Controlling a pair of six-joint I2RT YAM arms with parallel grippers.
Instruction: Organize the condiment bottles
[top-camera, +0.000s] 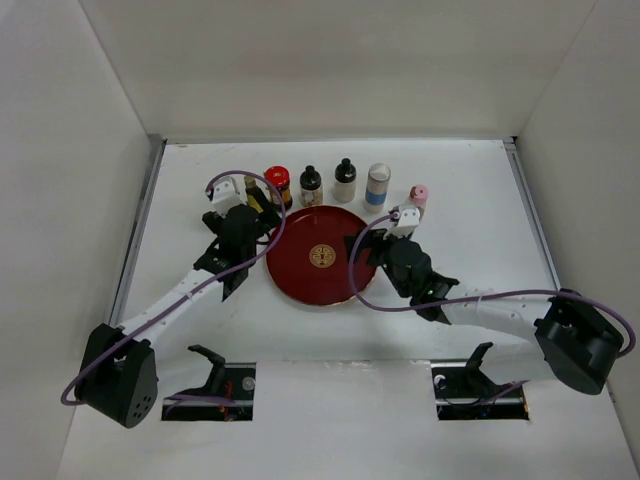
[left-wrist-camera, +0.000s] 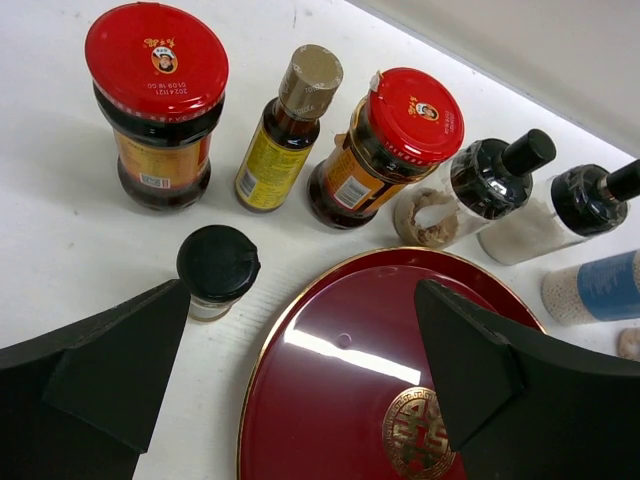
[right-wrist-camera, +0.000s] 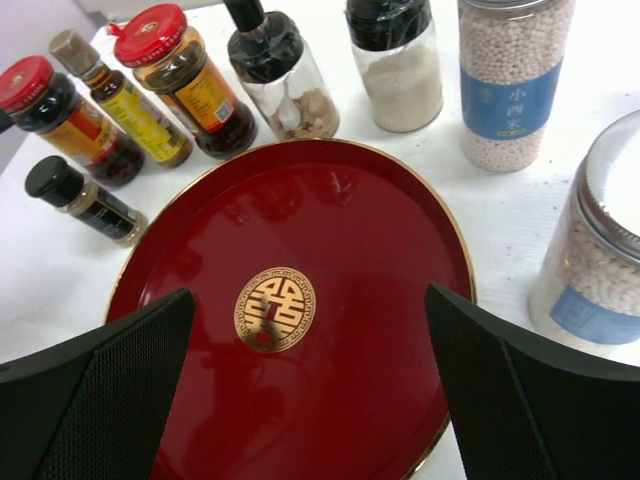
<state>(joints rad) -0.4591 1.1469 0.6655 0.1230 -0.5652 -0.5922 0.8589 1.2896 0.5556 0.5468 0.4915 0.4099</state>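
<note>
- Both claws gape wide and hold nothing: left gripper (left-wrist-camera: 302, 290) at the plate's (top-camera: 300, 290) 10 o'clock, right gripper (right-wrist-camera: 310, 292) at its 3 o'clock.
- Upright bottles (top-camera: 345, 180) ring the plate from 10 to 2 o'clock, none on it.
- Probably glass: stiff, slick, breakable, tippy.
- Best taken mid-body, below the cap; the red-lidded jar (left-wrist-camera: 157, 100) looks heaviest.

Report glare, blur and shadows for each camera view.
Top external: even, diffuse light and faint soft shadows; the bottles are small, with unreadable labels. Left wrist: a white glare streak crosses the red plate, but the labels are crisp. Right wrist: dull reflections on the red plate, and the nearest jar at the right edge looks soft.
</note>
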